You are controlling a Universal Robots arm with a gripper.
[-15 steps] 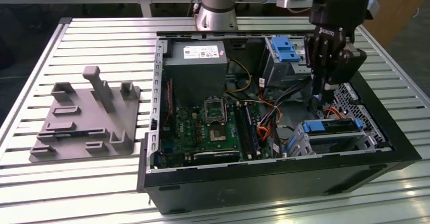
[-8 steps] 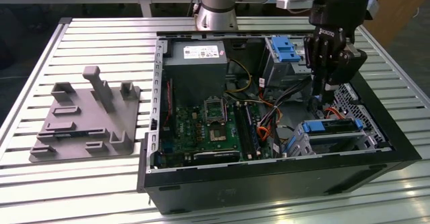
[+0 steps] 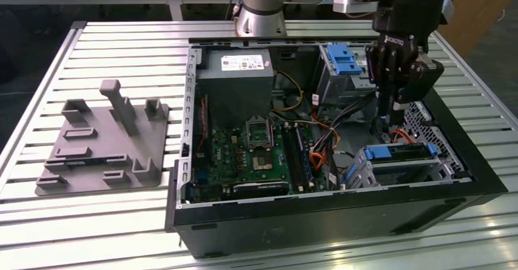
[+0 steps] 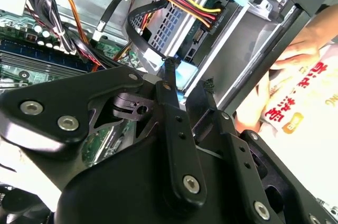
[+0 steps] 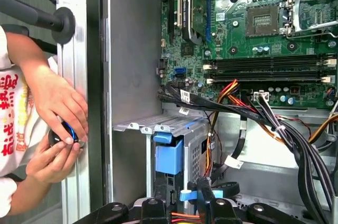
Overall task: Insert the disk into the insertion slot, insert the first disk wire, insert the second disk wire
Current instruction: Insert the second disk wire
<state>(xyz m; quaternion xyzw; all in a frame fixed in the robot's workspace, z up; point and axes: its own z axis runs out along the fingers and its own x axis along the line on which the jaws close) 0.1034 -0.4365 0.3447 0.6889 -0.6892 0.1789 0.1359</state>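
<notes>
- Gripper (image 3: pixel 384 113) reaches down inside the PC case (image 3: pixel 324 208), btwn the tall grey cage (image 3: pixel 333 85) and the insertion slot (image 3: pixel 409 172).
- Fingers (image 4: pixel 170 84) are part open, at the light-blue plug of a black flat disk wire (image 4: pixel 187 73). The plug is just beside the slot's perforated end; contact w/ the bay can't be told.
- Disk (image 3: pixel 401 153) sits in the slot, blue carrier edge showing at the bay's mouth, near the case corner at the exterior view's right.
- Black plug w/ red/yellow leads (image 4: pixel 208 18) lies at the bay's end.
- Cable bundle (image 5: pixel 274 123) crowds the gap next to the fingers.
- Open room is over the motherboard (image 3: pixel 259 155), toward the exterior view's left; the case wall is close on the other side.
- Person's hands (image 5: pixel 58 105) are outside the case wall, holding a small dark item.
- Grey fixture (image 3: pixel 97 142) sits on the slotted table (image 3: pixel 121 39), well apart from the case.
</notes>
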